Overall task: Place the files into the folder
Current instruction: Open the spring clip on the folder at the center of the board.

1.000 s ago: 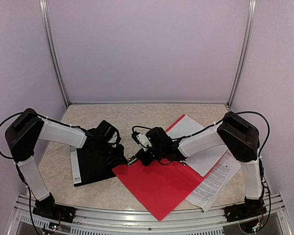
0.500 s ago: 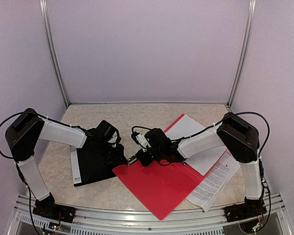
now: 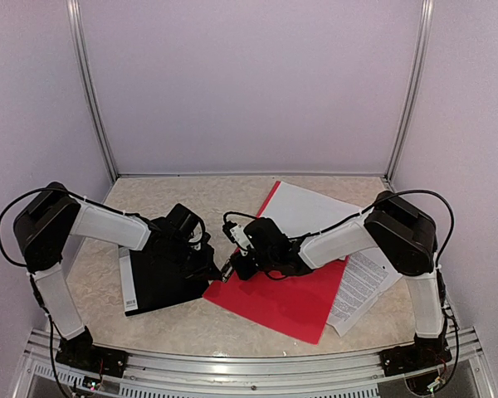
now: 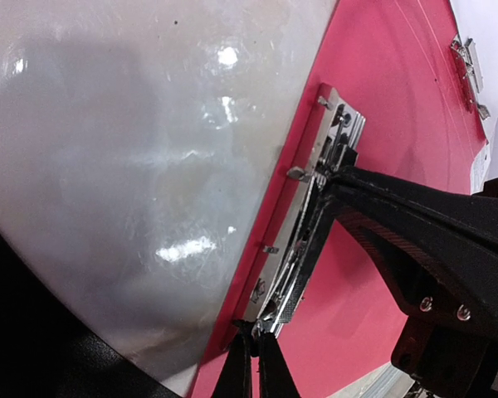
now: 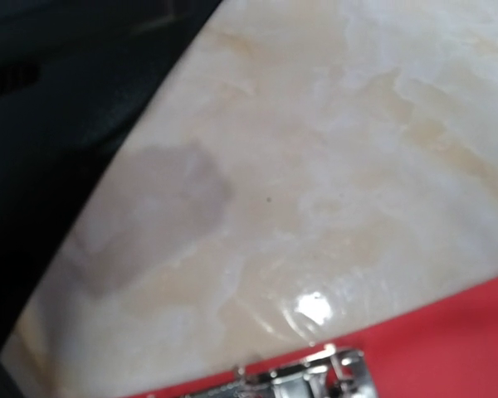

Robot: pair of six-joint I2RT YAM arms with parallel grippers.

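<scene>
Where the folder's (image 3: 292, 300) clip (image 4: 311, 217) ends, the closed left pincer (image 4: 251, 366) rests.

Closed left claw (image 3: 213, 272), closed right claw (image 3: 231, 269)

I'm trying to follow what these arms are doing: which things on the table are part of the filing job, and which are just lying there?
Job:
- red folder
- metal clip on the folder
- blank white sheet
- printed sheet

Lying about:
- black book or binder, at the left

The desk (image 5: 332, 166) is glossy, marble-patterned; the red folder (image 4: 398, 91) smooth, sheeny plastic with a bright metal clip (image 4: 311, 207); the files (image 3: 361, 286) matt paper.
</scene>
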